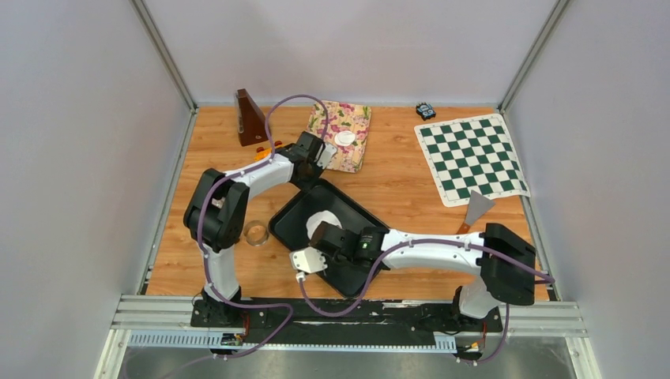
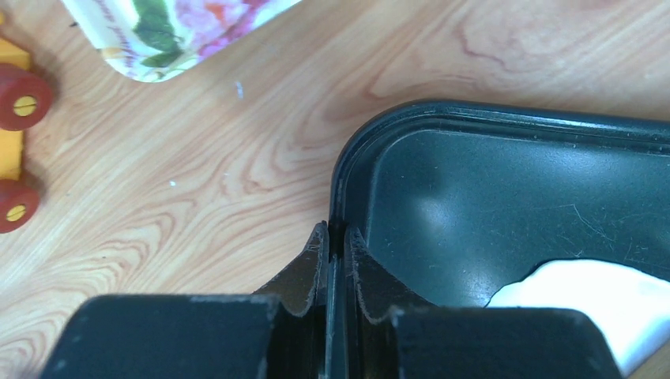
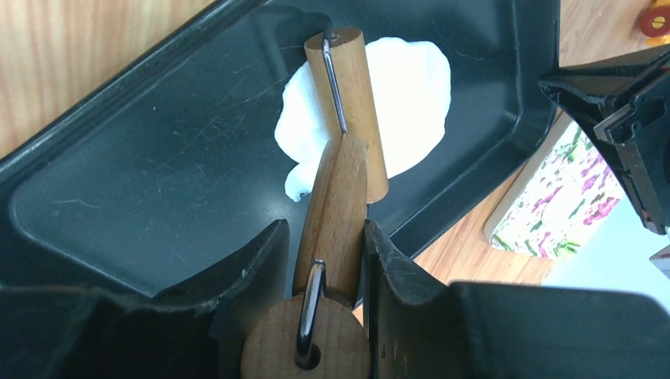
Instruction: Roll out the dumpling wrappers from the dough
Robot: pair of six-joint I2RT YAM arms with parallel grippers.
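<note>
One round wrapper [image 1: 344,139], flat on board [image 1: 359,118]

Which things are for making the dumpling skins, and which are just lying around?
For the job: white dough, wooden roller, black tray, ring cutter, round wrapper, floral board.
Just lying about: chess mat, brown metronome, scraper.

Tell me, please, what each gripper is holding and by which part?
The right gripper is shut on the wooden roller, gripping its handle; the barrel lies over the white dough. The left gripper pinches the black tray by its rim.
</note>
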